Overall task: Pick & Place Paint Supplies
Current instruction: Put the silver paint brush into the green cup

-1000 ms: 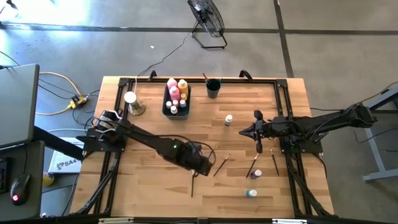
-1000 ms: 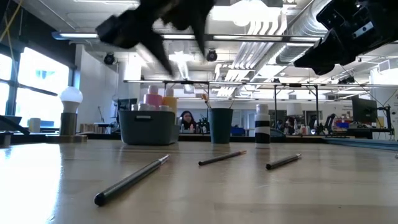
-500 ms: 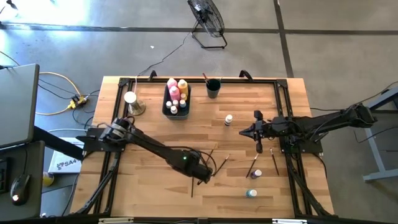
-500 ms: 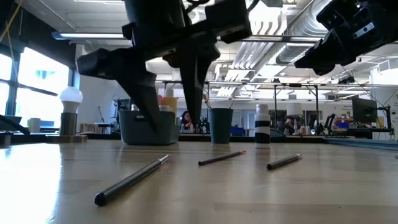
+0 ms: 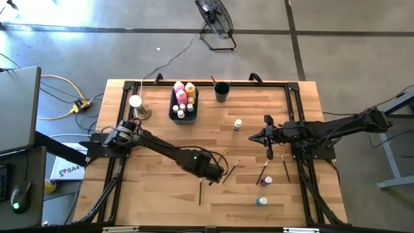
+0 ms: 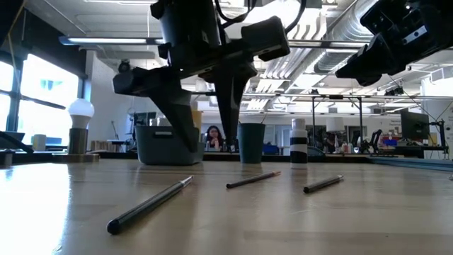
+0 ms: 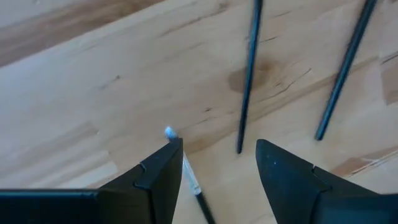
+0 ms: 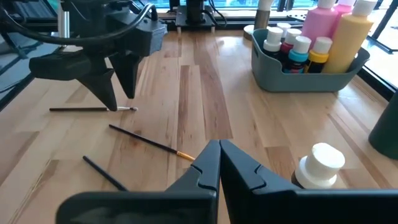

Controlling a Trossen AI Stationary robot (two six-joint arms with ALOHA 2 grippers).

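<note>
My left pincer (image 5: 220,175) hangs open and empty over a paintbrush (image 7: 186,171) at the frame's lower middle; my right pincer (image 5: 270,153), shut and empty, waits right of centre.

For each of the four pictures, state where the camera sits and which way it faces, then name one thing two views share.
High: above the table, facing straight down; both arms show.
Low: at tabletop height, facing across to the room; left claw hangs open.
Left wrist: on the left arm, facing down at brushes; its own fingers show.
Right wrist: on the right arm, facing across the table; shut right claw shows.
Shared: the grey bin also appears from above.
</note>
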